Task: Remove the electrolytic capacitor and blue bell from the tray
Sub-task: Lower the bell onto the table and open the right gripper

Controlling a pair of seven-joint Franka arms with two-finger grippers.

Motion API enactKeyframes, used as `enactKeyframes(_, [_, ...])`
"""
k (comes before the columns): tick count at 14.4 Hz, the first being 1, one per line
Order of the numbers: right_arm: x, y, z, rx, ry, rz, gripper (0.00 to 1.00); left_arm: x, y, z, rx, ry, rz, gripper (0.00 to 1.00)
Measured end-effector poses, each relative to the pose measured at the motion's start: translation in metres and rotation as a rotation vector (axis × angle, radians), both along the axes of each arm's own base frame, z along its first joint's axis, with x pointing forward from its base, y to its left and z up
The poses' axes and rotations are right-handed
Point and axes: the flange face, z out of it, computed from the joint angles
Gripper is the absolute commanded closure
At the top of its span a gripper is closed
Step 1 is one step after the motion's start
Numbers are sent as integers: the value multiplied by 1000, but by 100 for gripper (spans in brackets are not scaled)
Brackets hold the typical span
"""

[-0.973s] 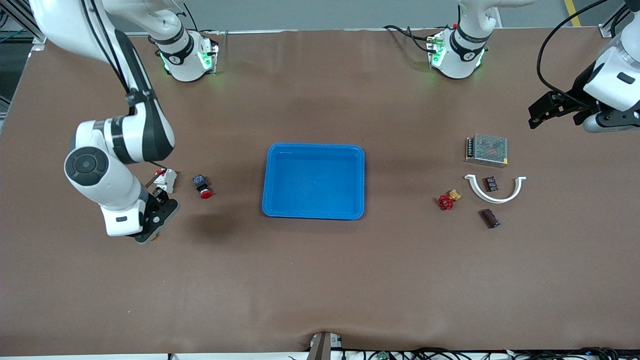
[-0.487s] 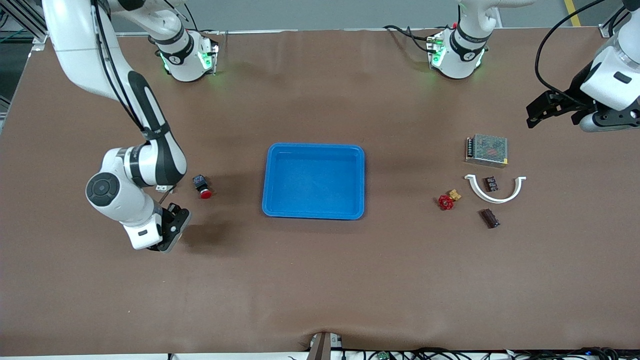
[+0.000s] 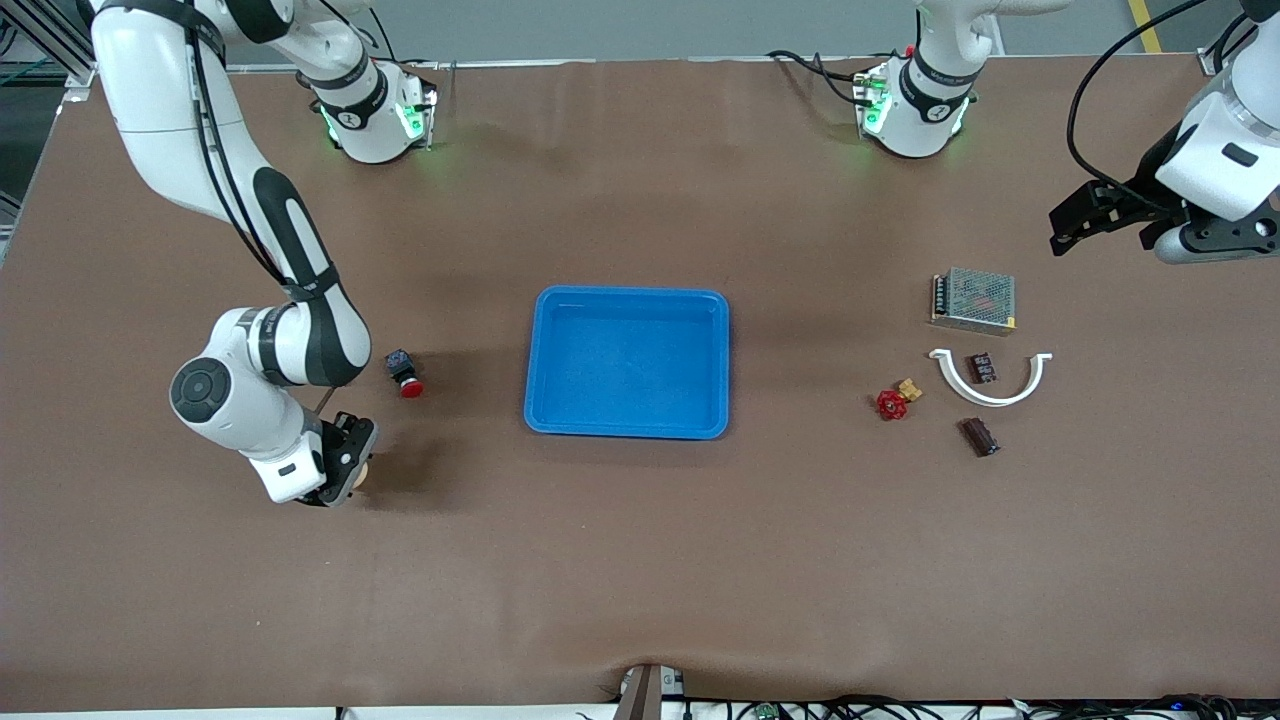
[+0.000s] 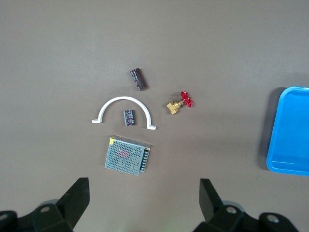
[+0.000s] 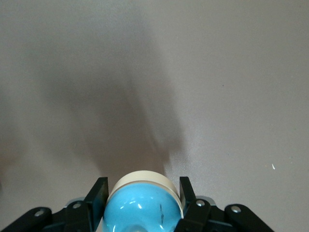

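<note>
My right gripper (image 3: 345, 472) is shut on the bell (image 5: 142, 209), a glossy blue dome on a cream base, and holds it above bare table toward the right arm's end. Only a cream sliver of the bell (image 3: 363, 470) shows in the front view. The capacitor (image 3: 980, 437), a small dark cylinder, lies on the table toward the left arm's end, nearer the front camera than the white arc. It also shows in the left wrist view as the capacitor (image 4: 138, 79). My left gripper (image 3: 1075, 222) hangs open and empty, high over the table beside the metal box. From its wrist the left gripper (image 4: 143, 187) looks down on these parts.
A blue tray (image 3: 540, 400) sits mid-table. A red push button (image 3: 404, 373) lies beside the right arm's elbow. Near the capacitor are a meshed metal box (image 3: 974, 299), a white arc-shaped clamp (image 3: 990, 392) around a small dark component (image 3: 981, 368), and a red-handled brass valve (image 3: 895, 400).
The right arm has come down toward the table with the bell in its grip and now covers a small white part. The left gripper has hardly moved.
</note>
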Motion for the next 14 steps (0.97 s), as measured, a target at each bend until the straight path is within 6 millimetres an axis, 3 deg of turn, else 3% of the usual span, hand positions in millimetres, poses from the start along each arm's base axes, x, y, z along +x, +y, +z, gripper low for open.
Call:
enactKeyframes(7, [-5, -1, -10, -7, -30, 17, 55, 1, -14, -3, 3, 5, -26, 0])
enactKeyframes(8, [-5, -1, -10, -7, -31, 17, 50, 1, -13, -2, 2, 2, -24, 0])
enactKeyframes(9, [-5, -1, -10, -7, -31, 17, 35, 2, -13, 0, 2, -1, -22, 0])
enactKeyframes(10, [-5, -1, -10, -6, -31, 17, 3, 2, -12, 2, 1, -6, -21, 0])
enactKeyframes(14, [-5, -1, -10, -4, -31, 14, 0, 2, -12, 12, -1, -26, -21, 0])
